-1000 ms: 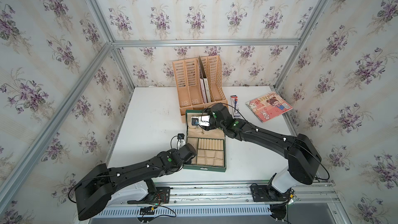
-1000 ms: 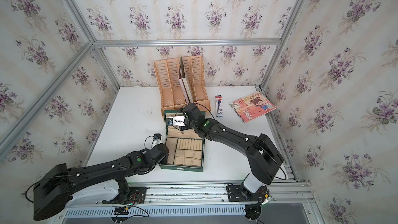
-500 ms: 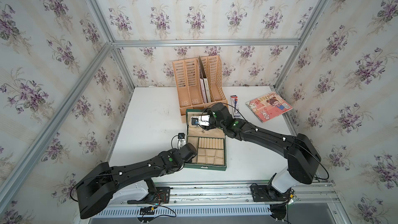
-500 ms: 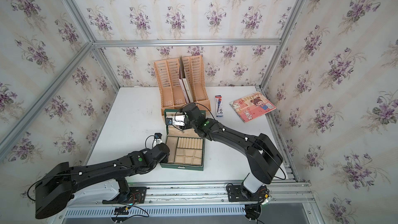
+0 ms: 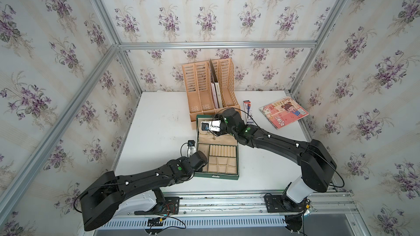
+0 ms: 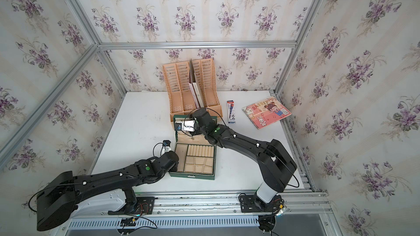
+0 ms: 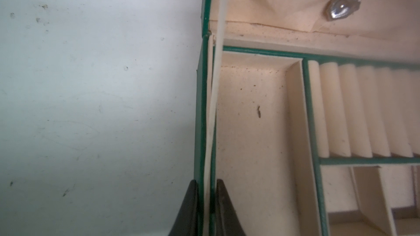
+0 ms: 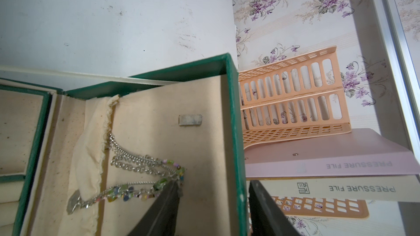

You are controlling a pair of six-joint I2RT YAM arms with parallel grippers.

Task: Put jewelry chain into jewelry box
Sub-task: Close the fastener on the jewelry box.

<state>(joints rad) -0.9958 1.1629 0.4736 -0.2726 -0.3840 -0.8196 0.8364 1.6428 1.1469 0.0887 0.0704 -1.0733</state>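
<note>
Right wrist — jewelry chain [image 8: 141, 169] in jewelry box [image 8: 234, 110] lid, beside right gripper [image 8: 211, 191].

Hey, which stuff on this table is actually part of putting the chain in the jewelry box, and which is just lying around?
For the job:
jewelry chain, on the open lid's lining
jewelry box

Just lying about:
orange file holder
pressure files in it
packaged pen
spiral notebook
</note>
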